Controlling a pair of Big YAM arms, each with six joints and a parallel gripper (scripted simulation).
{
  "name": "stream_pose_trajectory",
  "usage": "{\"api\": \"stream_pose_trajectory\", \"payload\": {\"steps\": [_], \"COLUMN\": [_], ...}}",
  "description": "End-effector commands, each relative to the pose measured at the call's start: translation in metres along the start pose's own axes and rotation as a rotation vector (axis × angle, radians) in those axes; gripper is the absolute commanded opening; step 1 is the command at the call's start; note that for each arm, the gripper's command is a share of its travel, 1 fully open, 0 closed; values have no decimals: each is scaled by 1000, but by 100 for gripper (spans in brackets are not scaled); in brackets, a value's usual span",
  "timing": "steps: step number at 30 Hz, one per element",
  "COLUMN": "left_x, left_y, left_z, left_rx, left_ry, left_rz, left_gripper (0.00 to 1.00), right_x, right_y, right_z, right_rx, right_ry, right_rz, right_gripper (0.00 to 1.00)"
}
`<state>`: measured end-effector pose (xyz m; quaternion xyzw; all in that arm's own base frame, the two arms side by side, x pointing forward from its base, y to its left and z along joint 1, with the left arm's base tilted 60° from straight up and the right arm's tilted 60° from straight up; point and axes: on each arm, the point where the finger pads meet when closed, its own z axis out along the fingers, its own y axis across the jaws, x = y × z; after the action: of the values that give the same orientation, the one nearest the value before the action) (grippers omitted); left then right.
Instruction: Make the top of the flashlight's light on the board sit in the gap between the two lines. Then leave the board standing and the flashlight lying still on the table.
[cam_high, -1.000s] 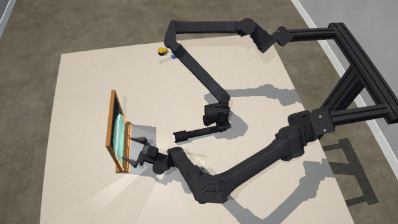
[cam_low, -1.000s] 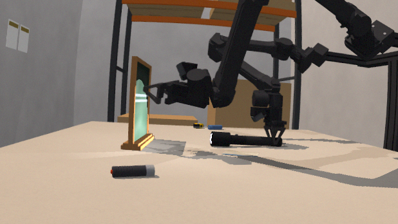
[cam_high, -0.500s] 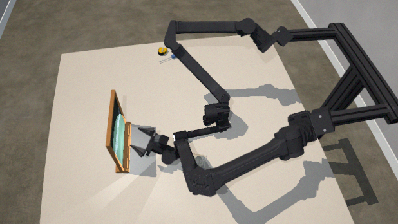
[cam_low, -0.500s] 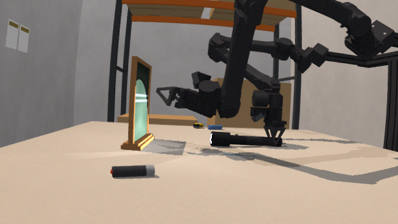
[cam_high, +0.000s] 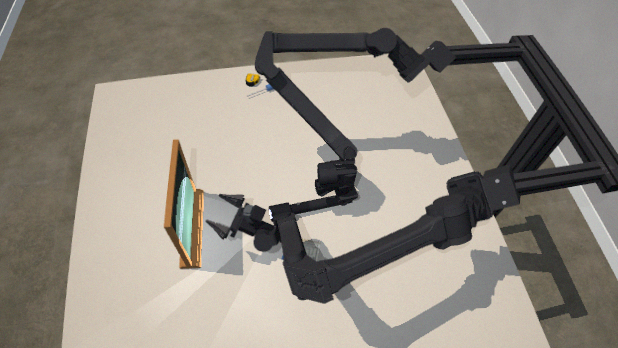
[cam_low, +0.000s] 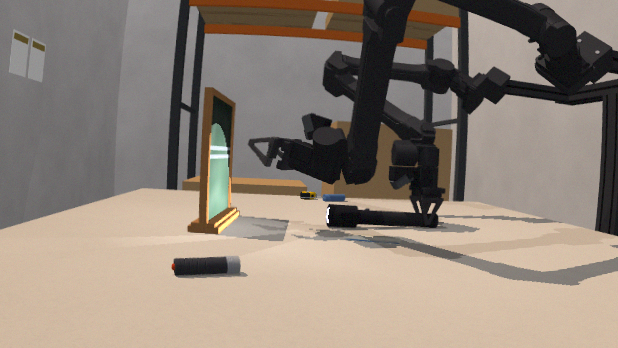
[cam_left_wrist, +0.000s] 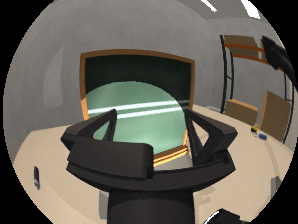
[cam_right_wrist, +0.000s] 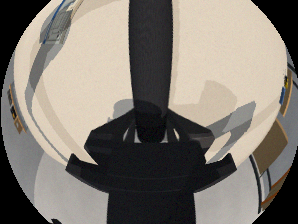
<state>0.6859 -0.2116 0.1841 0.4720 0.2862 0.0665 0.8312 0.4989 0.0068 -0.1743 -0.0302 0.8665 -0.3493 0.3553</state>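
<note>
Standing upright on the table, the board, with two white lines running across its face. Lit by a broad green-tinted patch of light, its rounded top above the upper line rather than in the gap, both lines crossing the bright part. Lying before the board's face, well apart from it, the flashlight, with its glowing head toward the board and its tail away.

Closed around that tail, on the side farther from the board, the right gripper, fingers partly apart, one on each side of the barrel. Raised near the board's face, pointing at it without touching, the left gripper, spread wide and holding nothing. Well apart from the board, near each other, a yellow tape measure and a blue handle. Off beyond one side edge of the board, a black cylinder, lying on its side.
</note>
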Motion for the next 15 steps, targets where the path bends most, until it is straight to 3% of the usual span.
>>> {"api": "stream_pose_trajectory", "payload": {"steps": [1,15], "left_x": [-33,-27], "left_y": [8,-3], "left_z": [30,21], "left_rx": [-11,1], "left_ry": [-66,-48], "left_rz": [8,-14], "left_gripper": [100,100], "right_x": [17,17], "right_y": [-12,-12], "right_z": [-4,-4], "right_rx": [8,8], "right_ry": [32,31], "right_rz": [-38,-37], "right_gripper": [29,29]}}
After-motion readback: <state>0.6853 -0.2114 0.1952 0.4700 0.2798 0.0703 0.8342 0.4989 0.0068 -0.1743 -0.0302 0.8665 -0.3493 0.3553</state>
